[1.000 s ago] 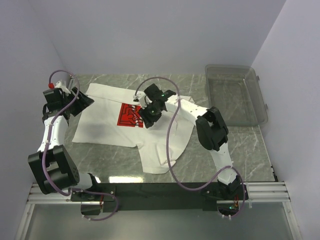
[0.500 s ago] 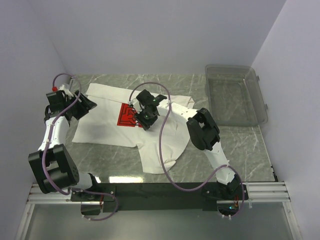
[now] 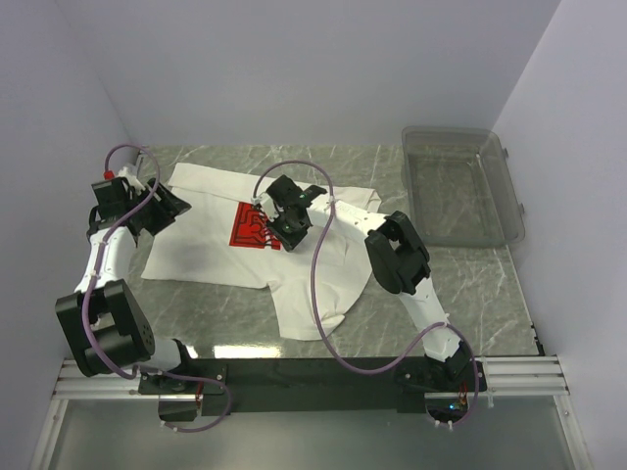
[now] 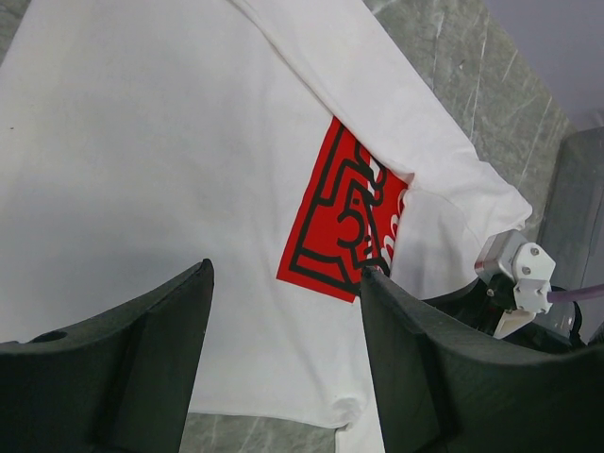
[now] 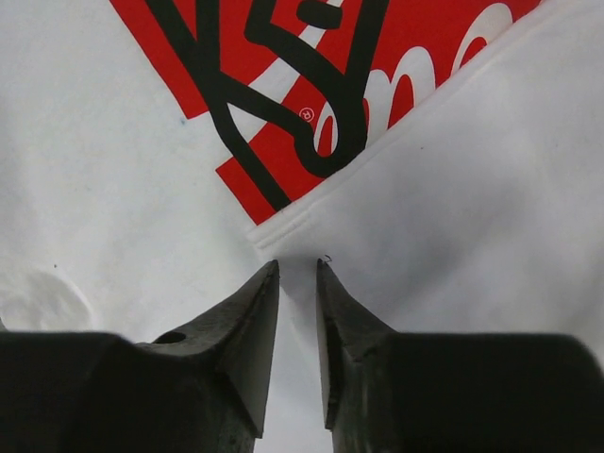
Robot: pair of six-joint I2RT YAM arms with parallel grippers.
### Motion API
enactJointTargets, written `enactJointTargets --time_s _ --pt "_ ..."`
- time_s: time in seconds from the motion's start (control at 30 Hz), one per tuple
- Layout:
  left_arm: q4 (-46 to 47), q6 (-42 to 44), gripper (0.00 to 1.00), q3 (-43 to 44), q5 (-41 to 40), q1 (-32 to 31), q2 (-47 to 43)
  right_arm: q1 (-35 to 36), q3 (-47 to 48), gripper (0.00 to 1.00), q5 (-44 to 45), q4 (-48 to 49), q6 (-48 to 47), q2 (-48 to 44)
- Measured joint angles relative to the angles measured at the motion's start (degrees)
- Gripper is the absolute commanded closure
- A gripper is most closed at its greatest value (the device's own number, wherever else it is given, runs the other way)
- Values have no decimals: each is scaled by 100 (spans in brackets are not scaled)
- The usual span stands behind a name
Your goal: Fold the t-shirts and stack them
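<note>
Wide-apart left tool [image 4: 285,274] above white t-shirt [image 4: 142,142] — red print [image 4: 330,217] half under a fold

Top view: bright, even, diffuse light from above. Soft, short shadows lie under the arms on the t-shirt [image 3: 206,245]. There's a white glare strip on the table [image 3: 235,350] at its near edge. Left wrist: left gripper [image 4: 285,274] reads near-black with its detail crushed, and the cloth goes grey close to it. Right wrist: print sharp, right gripper [image 5: 297,264] underexposed, shadow pooled at its tips.
</note>
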Motion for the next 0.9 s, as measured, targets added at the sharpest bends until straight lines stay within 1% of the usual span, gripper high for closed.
enactJointTargets --time_s 0.07,0.2,0.23,0.37,0.47,0.5,0.57,0.6,0.63,0.73,0.9 --pt "-4 0 32 0 4 0 35 0 0 78 -4 -2 -2 0" --pt "-9 0 31 0 4 0 50 2 0 86 -28 0 2 0" --pt "-9 0 31 0 4 0 50 2 0 90 -46 0 4 0" --pt "-9 0 31 0 4 0 50 4 0 95 -111 0 31 0" --pt "-11 2 31 0 7 0 50 7 0 95 -186 -2 61 0" --pt "-11 2 31 0 7 0 50 7 0 93 -234 0 66 0" --pt "-13 2 31 0 15 0 50 7 0 80 -348 0 90 0" --pt "-13 2 31 0 31 0 50 7 0 73 -409 0 111 0" --pt "-13 2 31 0 42 0 50 9 0 63 -455 0 114 0" --pt "-15 2 31 0 50 0 50 11 2 60 -520 -2 125 0" --pt "-22 2 31 0 81 0 50 26 155 60 -461 -33 175 0"
